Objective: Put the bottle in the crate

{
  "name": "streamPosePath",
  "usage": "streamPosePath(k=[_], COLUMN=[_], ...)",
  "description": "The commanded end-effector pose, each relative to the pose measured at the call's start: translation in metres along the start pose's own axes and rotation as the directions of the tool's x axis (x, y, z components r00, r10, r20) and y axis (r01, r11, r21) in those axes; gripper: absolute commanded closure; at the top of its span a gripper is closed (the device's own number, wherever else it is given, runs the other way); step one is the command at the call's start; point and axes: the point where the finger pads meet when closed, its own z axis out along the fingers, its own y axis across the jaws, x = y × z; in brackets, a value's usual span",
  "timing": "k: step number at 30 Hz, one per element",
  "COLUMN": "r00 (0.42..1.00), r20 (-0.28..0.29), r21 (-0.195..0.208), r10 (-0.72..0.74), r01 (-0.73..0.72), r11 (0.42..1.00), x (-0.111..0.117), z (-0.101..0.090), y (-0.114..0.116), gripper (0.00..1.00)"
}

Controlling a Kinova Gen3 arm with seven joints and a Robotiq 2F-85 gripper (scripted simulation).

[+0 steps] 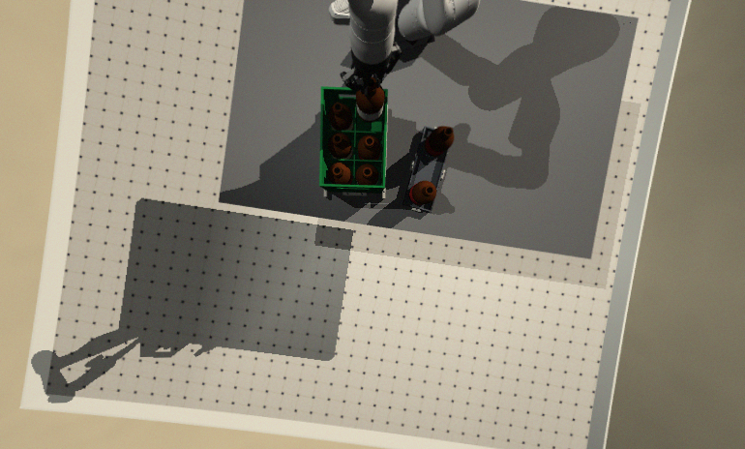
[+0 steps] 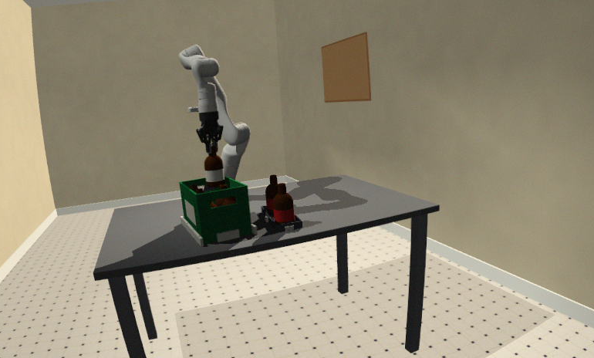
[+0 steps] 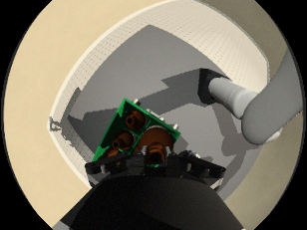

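No lettering, brand or number can be read anywhere: the pale label on the green crate's side, near its bottom edge, and the bands around the bottles are too small or too plain to make out.
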Motion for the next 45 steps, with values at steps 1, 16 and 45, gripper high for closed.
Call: streamPosePath(k=[1, 16, 45], r00=[1.000, 1.000, 1.000], r20=[0.000, 0.000, 0.000], r21=[0.000, 0.000, 0.000], r10=[0.000, 0.000, 0.000], r01=[0.000, 0.000, 0.000], r11=[1.000, 1.000, 1.000], x=[0.000, 0.000, 0.000], z=[0.001, 0.012, 0.037], y=[0.000, 0.000, 0.000], gripper=[1.00, 1.00, 1.00])
